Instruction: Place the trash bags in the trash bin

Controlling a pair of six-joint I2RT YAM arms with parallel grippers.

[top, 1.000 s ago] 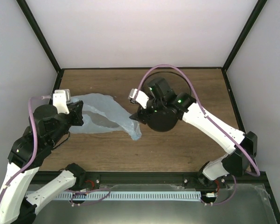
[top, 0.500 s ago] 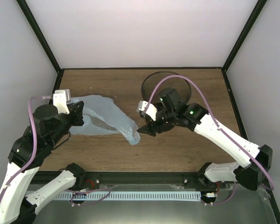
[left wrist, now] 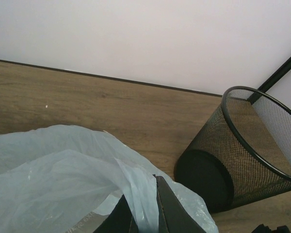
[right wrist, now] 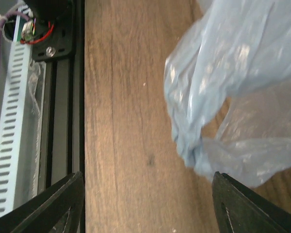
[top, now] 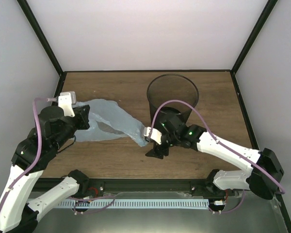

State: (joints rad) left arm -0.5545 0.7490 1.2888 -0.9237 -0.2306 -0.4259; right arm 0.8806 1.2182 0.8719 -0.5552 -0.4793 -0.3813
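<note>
1. Trash bag (top: 111,119) runs from the left gripper (left wrist: 143,208), clamped tight on its edge, to just ahead of the right gripper (right wrist: 148,194).
2. Trash bin (top: 157,99) stands upright just beyond the right gripper.
3. Right gripper's jaws gape wide (nothing in them).

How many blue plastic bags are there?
1. The light-blue bag is spread over the table left of the bin, one end pinched by the left gripper. None shows in the bin.
</note>
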